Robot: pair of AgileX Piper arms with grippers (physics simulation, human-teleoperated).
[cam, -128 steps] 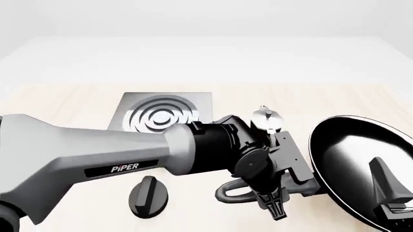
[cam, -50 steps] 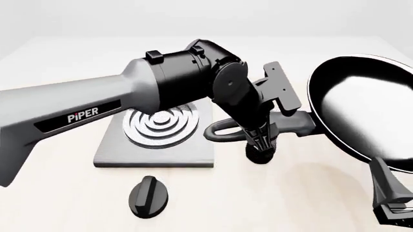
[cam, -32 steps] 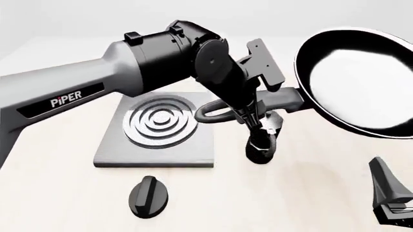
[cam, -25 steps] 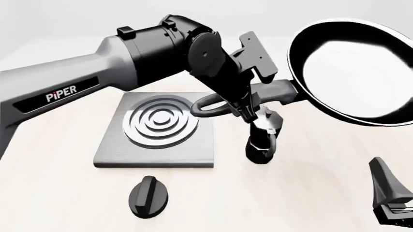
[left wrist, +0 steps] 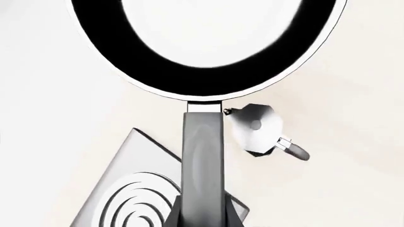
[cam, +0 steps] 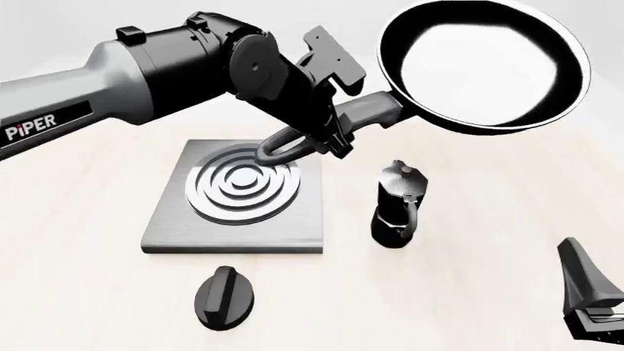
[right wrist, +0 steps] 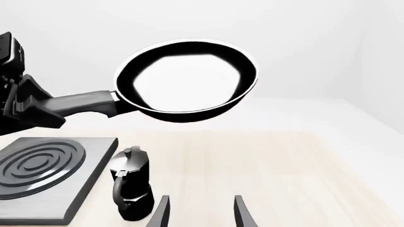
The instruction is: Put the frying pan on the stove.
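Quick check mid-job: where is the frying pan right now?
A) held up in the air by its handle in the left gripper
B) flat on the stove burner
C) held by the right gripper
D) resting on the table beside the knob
A: the left gripper clamps the handle of the frying pan, which hangs clear above the moka pot, not on the stove.

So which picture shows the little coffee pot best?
The front view: the coffee pot stands whole and upright beside the stove, spout, lid and handle all clear. The right wrist view shows it whole too, but dark and low in the picture. The left wrist view only sees its lid from above.
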